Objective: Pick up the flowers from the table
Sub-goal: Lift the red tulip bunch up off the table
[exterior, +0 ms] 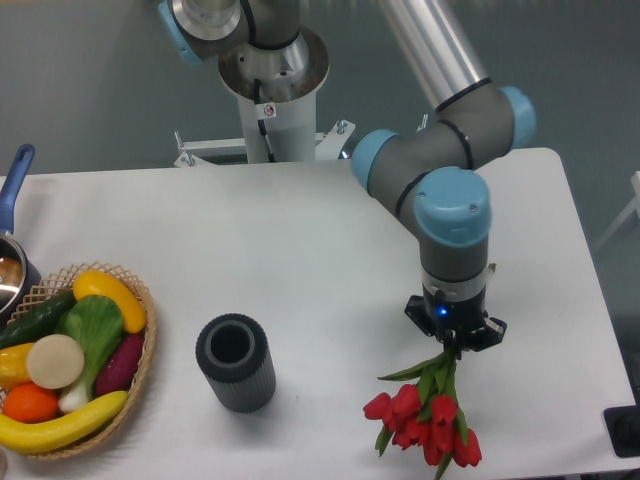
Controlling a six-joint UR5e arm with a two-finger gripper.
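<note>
- Gripper (457,350) is pointing down at a slight tilt and pinching the flowers (428,420) by their stems, right at the upper end of the bunch; its fingers are closed on them.
- Red heads are hanging or trailing just below the gripper, toward the near edge of the bench (300,260); whether they are resting on the surface or already clear of it is not readable from this view.
- Stems are looking thin and slippery, so a hold this close to their ends is risking the bunch sliding out or swinging as the arm is rising.
- A leaf is sticking out to the side of the fingers, hinting that not every stem is caught; one tulip could be dropping free.
- Near edge of the bench is lying close beyond the flower heads, so any drop there may be going over.
- Grey cylinder (236,363) is standing well apart to one side, and the basket (140,400) farther still.
- Open room is lying directly above and behind the gripper.
</note>
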